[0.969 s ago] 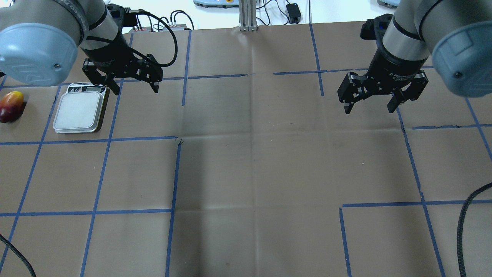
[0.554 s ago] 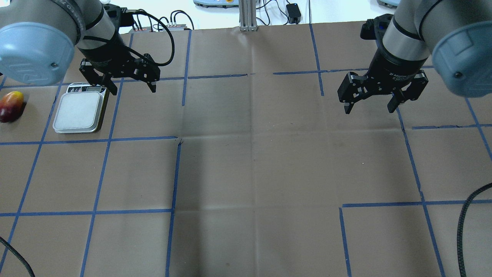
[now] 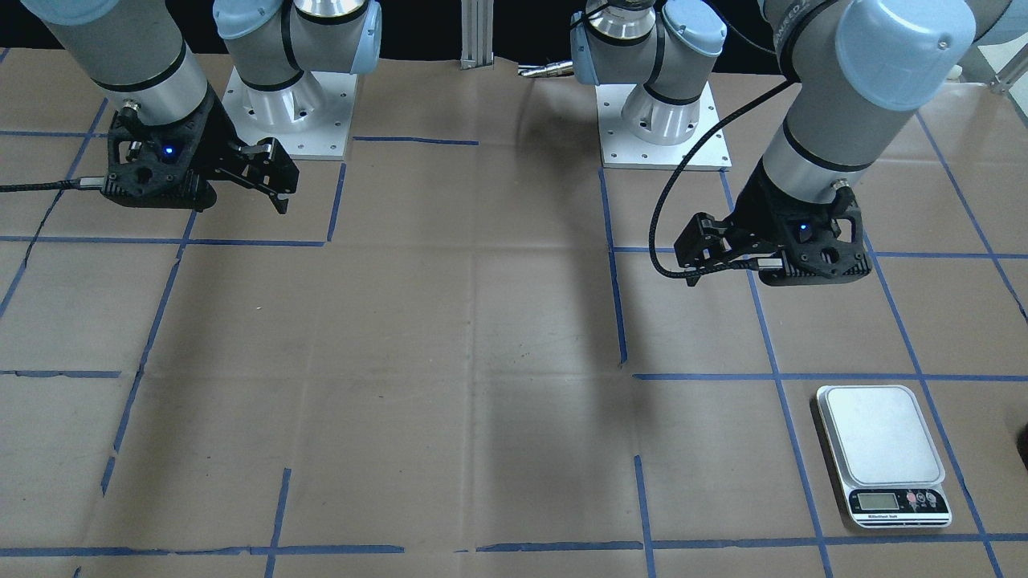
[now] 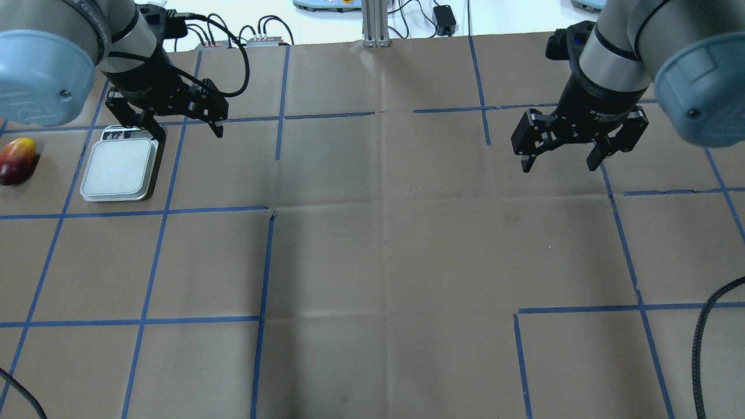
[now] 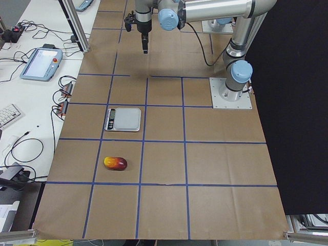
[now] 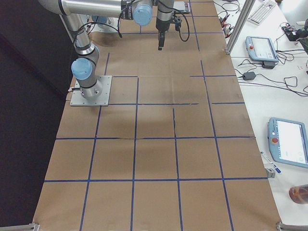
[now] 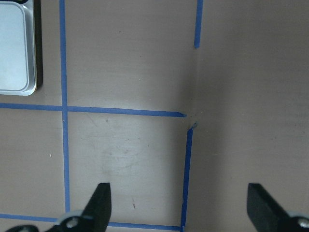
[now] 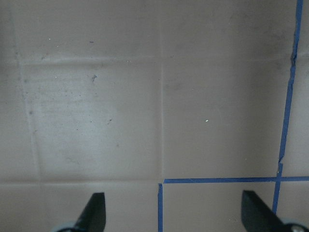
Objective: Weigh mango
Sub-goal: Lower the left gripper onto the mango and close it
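Observation:
The mango (image 4: 16,160), red at one end and yellow at the other, lies on the paper at the far left edge, left of the scale; it also shows in the exterior left view (image 5: 115,163). The scale (image 4: 119,170) has an empty white platform (image 3: 879,437). My left gripper (image 4: 187,131) is open and empty. It hangs above the table just right of the scale's display end, and the scale's corner (image 7: 14,48) shows at the upper left of its wrist view. My right gripper (image 4: 559,166) is open and empty, high over the right side.
The table is covered in brown paper with a blue tape grid (image 4: 268,262). Black cables (image 4: 701,343) lie at the near right and near left corners. A metal post (image 4: 372,23) and cables stand beyond the far edge.
My left gripper has moved slightly left, closer to the scale's display end. The right arm, the mango and the scale have not moved.

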You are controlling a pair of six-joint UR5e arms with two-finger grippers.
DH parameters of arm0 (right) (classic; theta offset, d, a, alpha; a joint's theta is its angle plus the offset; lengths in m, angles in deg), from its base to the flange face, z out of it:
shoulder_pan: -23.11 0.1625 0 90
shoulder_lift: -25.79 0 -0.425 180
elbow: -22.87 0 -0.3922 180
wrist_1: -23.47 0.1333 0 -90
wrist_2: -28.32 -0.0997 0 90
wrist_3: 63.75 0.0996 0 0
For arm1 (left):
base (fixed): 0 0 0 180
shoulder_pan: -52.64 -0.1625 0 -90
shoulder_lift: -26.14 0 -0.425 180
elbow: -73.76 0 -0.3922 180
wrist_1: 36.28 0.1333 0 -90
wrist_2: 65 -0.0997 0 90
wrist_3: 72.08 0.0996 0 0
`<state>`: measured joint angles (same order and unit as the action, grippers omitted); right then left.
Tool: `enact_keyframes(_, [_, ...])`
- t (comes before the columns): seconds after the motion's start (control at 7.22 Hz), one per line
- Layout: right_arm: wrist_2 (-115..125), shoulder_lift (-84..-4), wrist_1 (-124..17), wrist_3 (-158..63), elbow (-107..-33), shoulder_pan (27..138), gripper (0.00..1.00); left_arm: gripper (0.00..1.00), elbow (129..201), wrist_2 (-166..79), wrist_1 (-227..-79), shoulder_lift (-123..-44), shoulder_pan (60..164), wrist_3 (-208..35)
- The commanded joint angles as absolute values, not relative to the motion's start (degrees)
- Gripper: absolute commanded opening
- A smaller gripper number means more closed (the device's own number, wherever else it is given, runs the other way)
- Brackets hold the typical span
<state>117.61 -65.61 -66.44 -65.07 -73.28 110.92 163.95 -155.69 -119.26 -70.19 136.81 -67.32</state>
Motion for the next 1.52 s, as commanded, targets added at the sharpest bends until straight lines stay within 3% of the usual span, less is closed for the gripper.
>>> enact_keyframes(0.0, [117.6,-65.6,-66.4,-65.1,-73.3,110.9,1.0,1.0,163.9,-155.7,-119.1,-70.8,127.8,-54.4])
enact_keyframes(0.28, [117.6,-65.6,-66.4,-65.1,-73.3,110.9,1.0,1.0,160.9,-155.6,-114.2,-79.0,111.5,-36.5])
enact_keyframes(0.42, [117.6,-65.6,-66.4,-65.1,-73.3,110.9,1.0,1.0,158.8,-155.7,-106.1,-83.4,108.5,-30.0])
enact_keyframes(0.83, [117.6,-65.6,-66.4,-65.1,-73.3,110.9,1.0,1.0,142.7,-155.1,-104.0,-101.0,97.5,-28.9])
enact_keyframes(1.11, [117.6,-65.6,-66.4,-65.1,-73.3,110.9,1.0,1.0,131.6,-155.1,-104.1,-110.9,96.6,-29.3])
enact_keyframes(1.38, [117.6,-65.6,-66.4,-65.1,-73.3,110.9,1.0,1.0,129.9,-155.1,-104.3,-114.1,96.6,-33.9])
